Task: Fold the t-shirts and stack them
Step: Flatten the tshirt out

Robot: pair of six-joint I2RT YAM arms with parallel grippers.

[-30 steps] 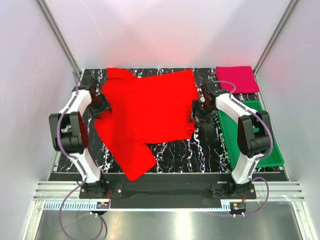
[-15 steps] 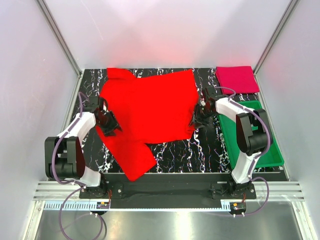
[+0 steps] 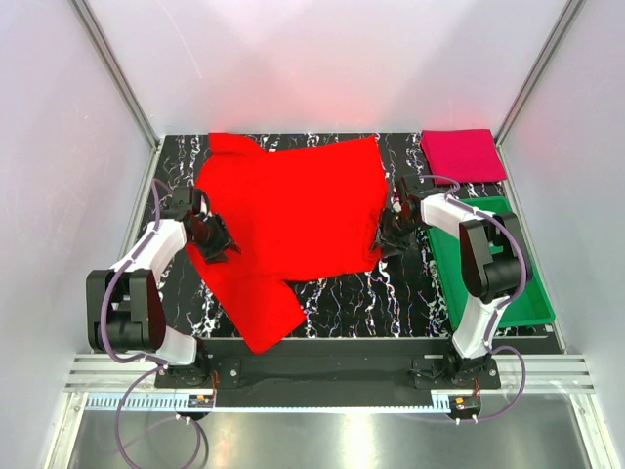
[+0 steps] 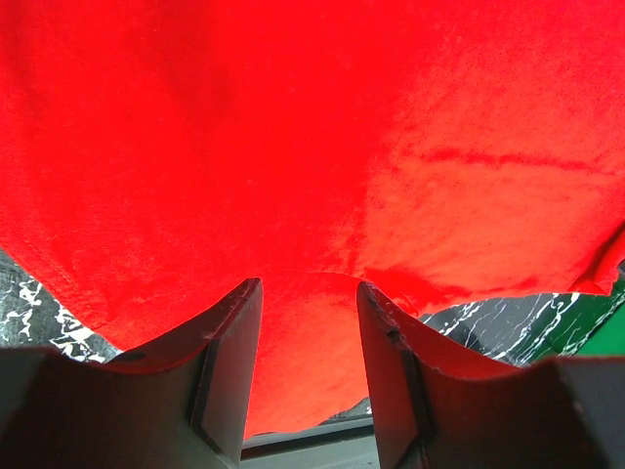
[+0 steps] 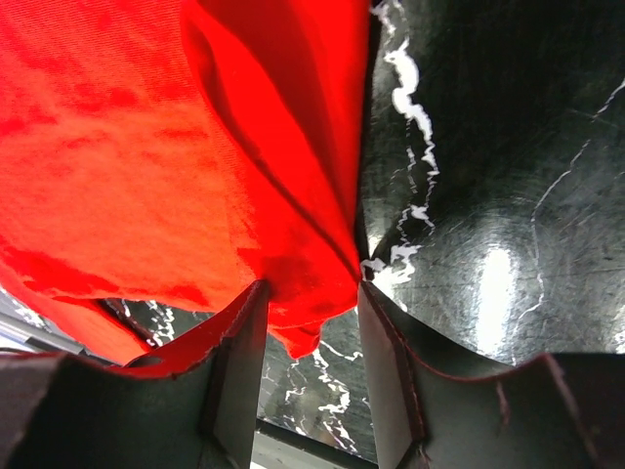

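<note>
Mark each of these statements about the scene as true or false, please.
1. The red t-shirt lies spread on the table. True.
2. The crimson t-shirt lies inside the green tray. False: it lies folded on the table's far right corner, beyond the tray.
3. The left gripper is above the red t-shirt, in from its left edge. True.
4. The right gripper hovers over the crimson t-shirt. False: it is at the red t-shirt's right edge.

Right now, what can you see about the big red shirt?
The bright red cloth t-shirt lies spread, slightly rumpled, on the black marbled table, one flap reaching toward the near edge. The left end effector hovers open above the cloth, in from its left edge, and the right end effector is open at its right edge.
</note>
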